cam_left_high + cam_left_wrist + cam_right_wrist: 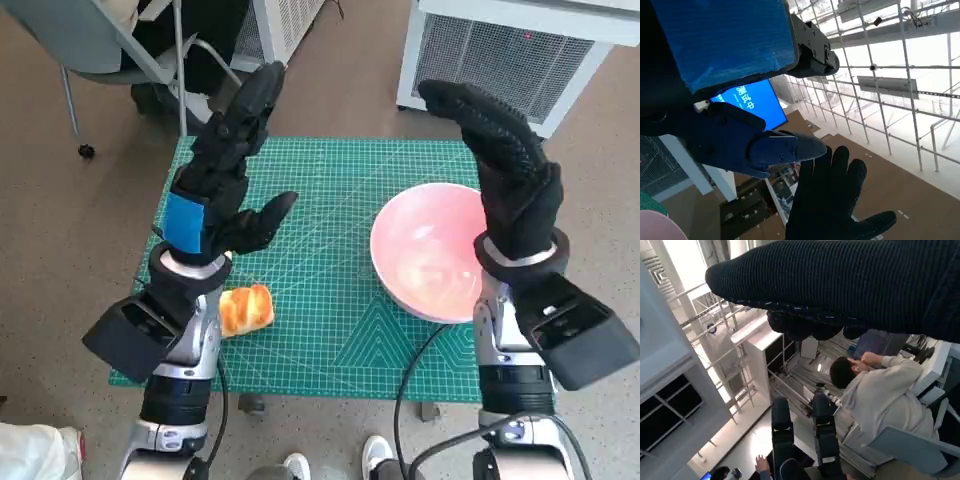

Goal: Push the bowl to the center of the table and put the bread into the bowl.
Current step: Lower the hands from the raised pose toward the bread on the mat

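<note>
A pale pink bowl (430, 250) sits on the right part of the green cutting mat (320, 210). A golden bread roll (244, 309) lies near the mat's front left, partly behind my left forearm. My left hand (228, 160) is raised above the mat's left side, fingers spread and holding nothing. My gloved right hand (500, 150) is lifted over the bowl's right rim, fingers extended and empty. The left wrist view shows my left hand (730, 75), the glove (832, 200) opposite it and a sliver of the bowl (652, 225). The right hand (850, 285) spans the right wrist view.
A white ventilated cabinet (510, 50) stands beyond the table's far right. A grey chair (120, 50) stands at the far left. Shoes (378, 455) show at the near edge. A seated person (875, 390) appears in the right wrist view.
</note>
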### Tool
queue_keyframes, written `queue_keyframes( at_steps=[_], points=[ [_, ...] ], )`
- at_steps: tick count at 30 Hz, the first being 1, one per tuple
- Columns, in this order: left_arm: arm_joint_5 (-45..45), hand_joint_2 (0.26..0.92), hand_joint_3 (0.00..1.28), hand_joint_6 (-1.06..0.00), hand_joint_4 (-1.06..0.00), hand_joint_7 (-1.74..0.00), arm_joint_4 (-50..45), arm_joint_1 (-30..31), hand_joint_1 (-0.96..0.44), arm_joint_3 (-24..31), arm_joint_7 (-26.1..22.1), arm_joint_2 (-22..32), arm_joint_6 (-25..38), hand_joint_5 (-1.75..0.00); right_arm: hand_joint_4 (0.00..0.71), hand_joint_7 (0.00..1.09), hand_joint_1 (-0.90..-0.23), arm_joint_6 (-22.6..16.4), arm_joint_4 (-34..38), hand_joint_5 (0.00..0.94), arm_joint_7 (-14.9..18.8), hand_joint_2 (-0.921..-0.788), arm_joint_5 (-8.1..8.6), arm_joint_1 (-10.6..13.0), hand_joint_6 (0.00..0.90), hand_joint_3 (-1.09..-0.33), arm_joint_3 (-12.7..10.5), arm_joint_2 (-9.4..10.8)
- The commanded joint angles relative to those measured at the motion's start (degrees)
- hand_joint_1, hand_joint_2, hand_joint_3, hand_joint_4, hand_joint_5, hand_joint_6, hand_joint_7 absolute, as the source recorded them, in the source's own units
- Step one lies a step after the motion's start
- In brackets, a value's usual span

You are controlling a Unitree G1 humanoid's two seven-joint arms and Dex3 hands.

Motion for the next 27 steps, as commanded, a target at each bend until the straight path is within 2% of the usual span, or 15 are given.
queue_keyframes(
  at_steps=[1, 4, 7, 12, 16, 20, 27],
  points=[
    [0.87, 0.921, 0.35, -0.40, -0.27, -0.02, 0.17, -0.61, -0.60, -0.10, 0.55, -0.03, -0.95, -0.01, 0.250, 0.60, -0.511, 0.91, -0.67, 0.001, 0.64, -0.921, 1.50, 2.26, -0.001, -0.825, -1.73, -2.04],
    [0.63, 0.921, 0.35, -0.40, -0.27, -0.02, 0.05, -0.36, -0.59, -0.11, 0.43, -0.04, -1.04, -0.01, 0.239, 0.59, -0.503, 0.36, 0.55, 0.001, 0.88, -0.921, 2.57, 2.84, -0.001, -0.845, -3.43, -3.29],
    [0.32, 0.921, 0.35, -0.40, -0.28, -0.02, -0.15, -0.09, -0.59, -0.14, 0.24, -0.03, -1.01, -0.01, 0.235, 0.57, -0.495, -0.73, 2.82, 0.001, -0.13, -0.921, 2.48, 3.22, -0.001, -0.853, -5.54, -4.31],
    [-0.39, 0.921, 0.34, -0.41, -0.28, -0.02, -0.11, 0.28, -0.59, -0.06, -0.21, 0.02, -1.04, -0.01, 0.243, 0.56, -0.507, -2.51, 8.58, 0.007, -5.34, -0.921, -0.04, 4.36, -0.001, -0.829, -10.22, -5.68],
    [-0.95, 0.921, 0.34, -0.41, -0.28, -0.02, 0.32, 0.39, -0.59, 0.12, -0.50, 0.12, -1.18, -0.01, 0.250, 0.57, -0.513, -3.38, 13.62, 0.011, -9.60, -0.921, -1.71, 4.70, -0.001, -0.815, -12.83, -6.44],
    [-1.24, 0.921, 0.34, -0.41, -0.29, -0.02, 0.33, 0.60, -0.60, 0.14, -0.57, 0.09, -1.03, -0.01, 0.253, 0.58, -0.503, -4.35, 18.85, 0.012, -12.78, -0.921, -3.09, 5.11, -0.001, -0.818, -14.48, -7.66],
    [-1.68, 0.921, 0.34, -0.42, -0.28, -0.02, 0.04, 1.04, -0.59, 0.29, -0.61, 0.00, -0.73, 0.00, 0.250, 0.54, -0.479, -5.68, 28.47, 0.010, -15.63, -0.921, -3.55, 5.21, -0.001, -0.848, -16.23, -9.54]
  ],
)
